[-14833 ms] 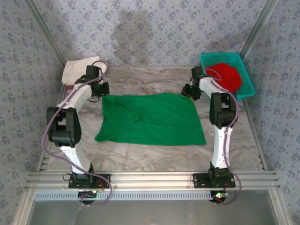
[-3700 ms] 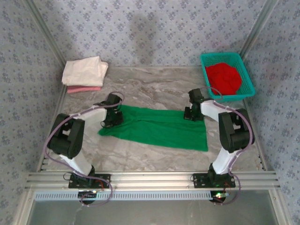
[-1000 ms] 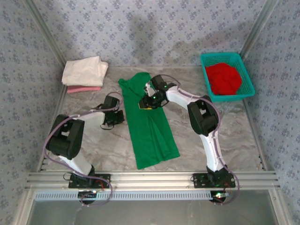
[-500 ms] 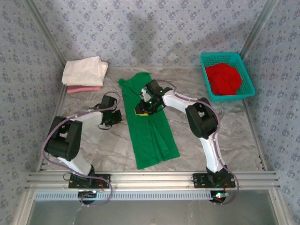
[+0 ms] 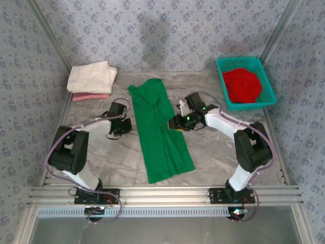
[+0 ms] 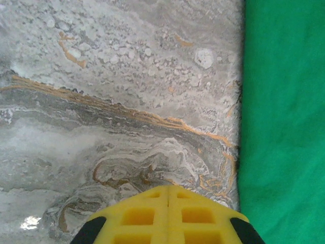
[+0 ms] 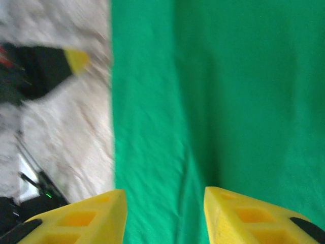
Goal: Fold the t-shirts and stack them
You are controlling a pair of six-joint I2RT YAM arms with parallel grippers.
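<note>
The teal mesh basket (image 5: 239,60) stands well off to the far right of the green t-shirt (image 5: 161,140) and holds one bunched red t-shirt (image 5: 242,85). To the far left of the green t-shirt, a folded cream-white t-shirt (image 5: 91,76) lies on top of a pink t-shirt (image 5: 90,96).

The green t-shirt lies flat on the marble table (image 5: 218,152) as a long narrow strip running from far to near. The right gripper (image 7: 165,195) hovers over its right edge about midway along, fingers apart with only cloth showing in the gap and nothing clamped. The left gripper (image 6: 168,189) sits just left of the green t-shirt, its yellow fingers pressed together on nothing.

Half a second ago the right gripper was over the middle of the green t-shirt's far half; it has since pulled back to the right edge. The left gripper has stayed beside the left edge. Nearly four seconds ago the green t-shirt lay as a wide band across the table; it is now turned lengthwise. The basket and both piles are unchanged.
</note>
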